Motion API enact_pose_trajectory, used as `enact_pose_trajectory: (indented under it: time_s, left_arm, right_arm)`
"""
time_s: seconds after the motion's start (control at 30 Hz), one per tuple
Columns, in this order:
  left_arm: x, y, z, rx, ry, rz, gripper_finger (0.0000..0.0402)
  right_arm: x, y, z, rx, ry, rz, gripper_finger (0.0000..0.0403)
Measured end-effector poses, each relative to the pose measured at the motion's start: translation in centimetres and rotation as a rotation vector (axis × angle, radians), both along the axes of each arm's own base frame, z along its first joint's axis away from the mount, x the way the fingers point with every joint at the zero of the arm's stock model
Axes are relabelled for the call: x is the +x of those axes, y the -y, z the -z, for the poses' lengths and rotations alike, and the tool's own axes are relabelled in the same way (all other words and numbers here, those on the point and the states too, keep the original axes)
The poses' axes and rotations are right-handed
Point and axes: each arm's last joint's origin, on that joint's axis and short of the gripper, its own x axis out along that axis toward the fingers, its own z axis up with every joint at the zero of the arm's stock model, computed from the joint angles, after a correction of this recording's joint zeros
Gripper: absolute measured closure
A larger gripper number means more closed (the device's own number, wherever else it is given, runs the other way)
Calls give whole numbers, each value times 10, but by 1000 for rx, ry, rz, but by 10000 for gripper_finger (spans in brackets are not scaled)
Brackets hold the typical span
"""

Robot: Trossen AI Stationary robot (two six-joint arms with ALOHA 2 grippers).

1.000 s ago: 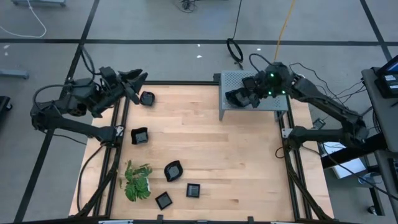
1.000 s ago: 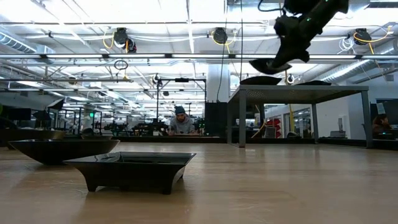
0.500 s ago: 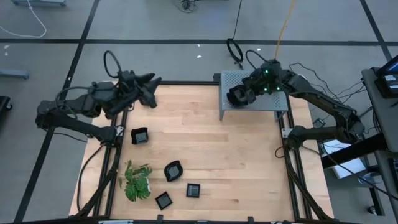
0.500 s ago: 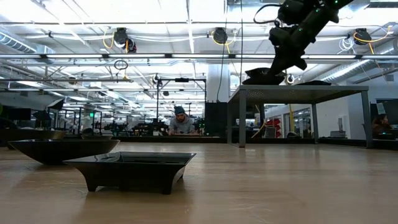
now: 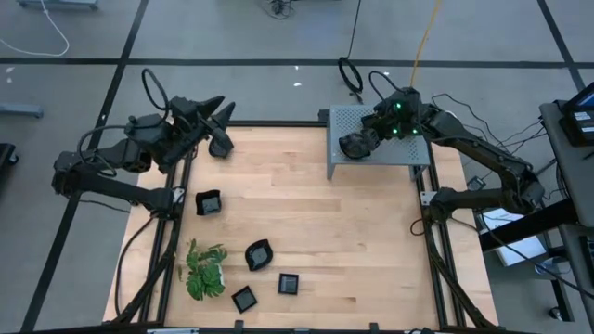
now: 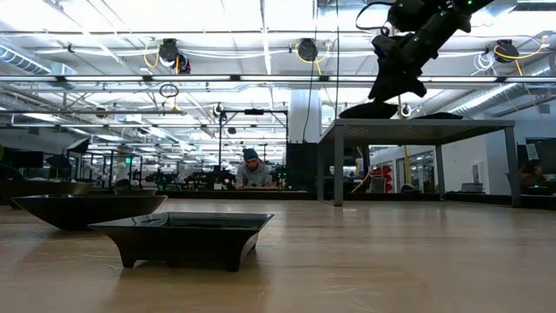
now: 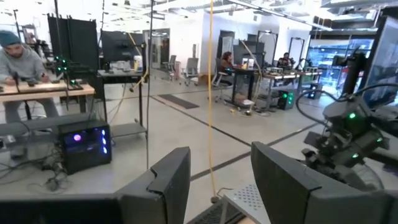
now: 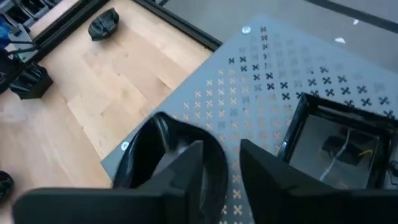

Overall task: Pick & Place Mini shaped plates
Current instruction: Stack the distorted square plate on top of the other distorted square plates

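Note:
My right gripper (image 8: pixel 221 146) stands open over the grey perforated platform (image 5: pixel 339 121) at the table's far right. A round black mini plate (image 8: pixel 155 155) rests on another plate on the platform under it. A square black plate (image 8: pixel 336 143) sits farther along the platform. My left gripper (image 7: pixel 221 162) is open and holds nothing. It hovers at the far left corner (image 5: pixel 223 116), above a leaf-like plate (image 8: pixel 104 23). More black plates lie on the wood: one square (image 5: pixel 210 202), one rounded (image 5: pixel 258 254) and two small squares (image 5: pixel 289 284) (image 5: pixel 244 299). My right gripper comes down slanting from above, with one finger (image 8: pixel 186 165) over the round plate's hollow and the other (image 8: pixel 267 168) outside its rim (image 8: pixel 217 168). Grey platform shows between the rim and the outer finger. Whether the inner finger touches the plate I cannot tell.
A green leafy plant (image 5: pixel 204 269) lies near the left front. Black frame rails (image 5: pixel 176 186) run along the table's sides. The middle and right of the wooden top (image 5: pixel 353 241) are bare. A person (image 6: pixel 254 169) sits at a desk far behind the table.
My right gripper has come down toward the platform's left end with the round plate. The plate hung tilted above the platform and now lies on another plate there. My left gripper has shifted a little toward the table's right along the far edge.

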Motion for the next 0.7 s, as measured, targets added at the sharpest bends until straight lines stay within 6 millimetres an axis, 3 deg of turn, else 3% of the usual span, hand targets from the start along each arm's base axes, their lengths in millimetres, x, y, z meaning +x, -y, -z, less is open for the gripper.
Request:
enact_pose_trajectory:
  time_s: [0.2,0.33,0.5,0.7]
  left_arm:
    - [0,-2,3,6,-45,-10,229]
    - [1,-2,20,-58,-168,-2,229]
    - [-7,3,57,-292,-433,124,229]
    - [-22,11,99,-614,-880,225,229]
  right_arm:
    - [-2,-2,-14,-91,80,-7,256]
    - [-6,-7,-30,-188,163,-22,248]
    - [-7,-17,-46,-273,257,-51,255]
    - [-4,-24,-57,-339,335,-79,259]
